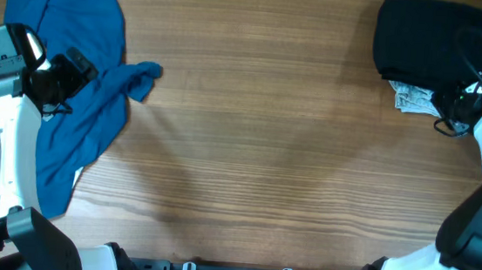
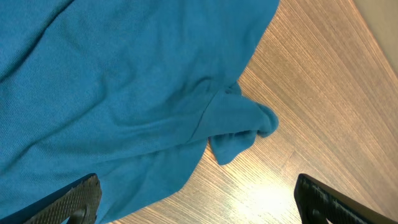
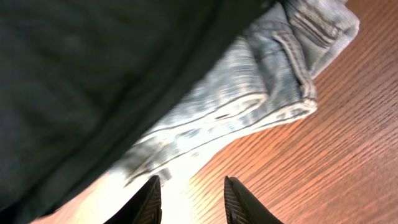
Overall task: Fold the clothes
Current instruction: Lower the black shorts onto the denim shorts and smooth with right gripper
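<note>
Clothes [image 1: 78, 42]: black garment [image 1: 433, 38] folded, table [image 1: 269, 111] far right corner | blue garment [image 1: 66, 137] unfolded, left edge | left gripper jaws apart, empty | right gripper jaws part shut

Work surface: table [image 1: 248, 153], brown wood-grain laminate, grain running side to side. Lighting even, with faint soft shadows at centre. One bright glare patch [image 2: 264, 198] noted in the left wrist view.

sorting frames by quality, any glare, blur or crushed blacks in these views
Overhead: sharp, evenly lit, but the black garment is featureless. Left wrist: crisp blue garment, white glare on the table. Right wrist: denim soft, glare bottom left.
</note>
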Motion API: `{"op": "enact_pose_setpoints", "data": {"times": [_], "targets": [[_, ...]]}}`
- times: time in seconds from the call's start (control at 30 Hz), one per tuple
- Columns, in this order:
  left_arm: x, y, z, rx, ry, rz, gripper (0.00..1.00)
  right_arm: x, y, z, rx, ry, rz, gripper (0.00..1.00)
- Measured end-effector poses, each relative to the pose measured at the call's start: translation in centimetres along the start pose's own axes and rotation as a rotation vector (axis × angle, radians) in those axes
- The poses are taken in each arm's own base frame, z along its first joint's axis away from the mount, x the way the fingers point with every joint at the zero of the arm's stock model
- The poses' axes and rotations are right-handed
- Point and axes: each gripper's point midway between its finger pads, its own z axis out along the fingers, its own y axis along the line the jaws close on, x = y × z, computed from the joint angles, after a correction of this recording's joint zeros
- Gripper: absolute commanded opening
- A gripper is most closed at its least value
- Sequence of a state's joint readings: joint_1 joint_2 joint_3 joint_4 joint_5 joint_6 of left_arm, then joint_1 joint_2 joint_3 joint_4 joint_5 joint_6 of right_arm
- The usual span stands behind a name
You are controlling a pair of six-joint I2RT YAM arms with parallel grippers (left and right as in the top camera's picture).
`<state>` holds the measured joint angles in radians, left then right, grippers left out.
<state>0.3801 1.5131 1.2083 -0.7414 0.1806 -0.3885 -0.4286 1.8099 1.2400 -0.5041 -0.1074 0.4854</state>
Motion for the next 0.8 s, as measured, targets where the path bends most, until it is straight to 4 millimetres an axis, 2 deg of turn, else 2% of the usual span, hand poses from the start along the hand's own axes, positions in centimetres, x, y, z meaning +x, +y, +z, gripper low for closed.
{"op": "enact_pose_setpoints", "data": {"times": [0.1, 0.33, 0.6, 0.8], "targets": [[0.0, 0.0, 0.0, 0.0, 0.0, 0.0, 1.0, -0.6, -1.7, 2.5, 0.017, 0.0, 0.034, 0.33], [0.1, 0.0, 0.0, -0.001, 0.003, -0.001, 1.0, -0.8, -2.7, 6.4, 0.019, -0.009, 0.048, 0.33], [0.1, 0.0, 0.0, -0.002, 0.004, -0.001, 1.0, -3.2, -3.0, 6.9, 0.005, -0.103, 0.046, 0.33], [0.1, 0.1, 0.0, -0.003, 0.006, -0.001, 1.0, -3.7, -3.3, 6.9, 0.005, -0.115, 0.026, 0.31]]}}
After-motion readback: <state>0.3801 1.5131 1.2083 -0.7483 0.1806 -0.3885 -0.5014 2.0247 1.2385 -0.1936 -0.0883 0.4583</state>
